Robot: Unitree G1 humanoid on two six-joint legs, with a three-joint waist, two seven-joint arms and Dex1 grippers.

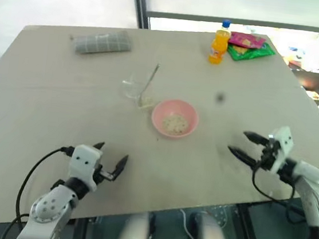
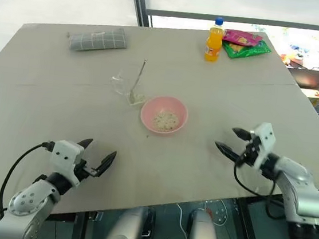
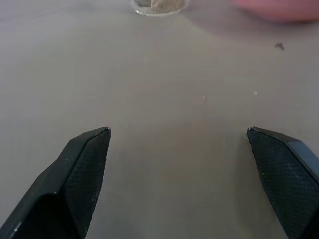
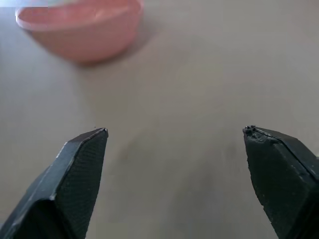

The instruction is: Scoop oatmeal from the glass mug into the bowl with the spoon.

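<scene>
The bowl (image 1: 174,118) is taken as the landmark: oatmeal (image 1: 175,123) is seen inside it, and the mug (image 1: 135,88) stands just beside it on the far left, with the spoon (image 1: 149,84) propped in it, handle up. Some oatmeal is left in the mug's bottom. The left gripper (image 1: 110,160) is held near the bench (image 1: 45,106) edge, well apart from the bowl, fingers apart and empty; the right gripper (image 1: 243,144) likewise. The scooping step appears paused or done; if more is wanted, the spoon's handle must be regrasped and the mug steadied.
</scene>
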